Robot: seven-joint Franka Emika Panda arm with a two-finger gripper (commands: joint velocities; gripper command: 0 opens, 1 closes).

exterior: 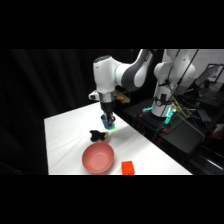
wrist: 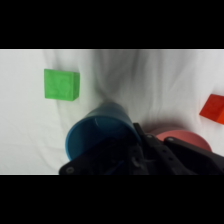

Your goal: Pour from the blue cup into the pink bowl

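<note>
On the table (exterior: 65,140): the bowl and orange block sit toward the near half of the white top, so the pour needs only a short carry.
Arm (exterior: 122,72): reaches in from the upper right, elbow high, wrist pointing straight down over the middle of the table.
Bowl (exterior: 98,157): near the front edge, mouth up and unobstructed, ready to take a pour; its rim shows just beside the linkage in the wrist view.
Cup (wrist: 97,135): at the gripper (exterior: 107,121), behind the bowl and apart from it; it looks lifted and tipped toward the camera, mouth in view, though that is hard to confirm.
Gripper state: seemingly closed on the cup, rim against the linkage.
Orange block (exterior: 128,167): beside the bowl, clear of the path.
Green cube (wrist: 61,84): off to one side, uninvolved.
Dark object (exterior: 98,135): between cup and bowl, unidentifiable.
</note>
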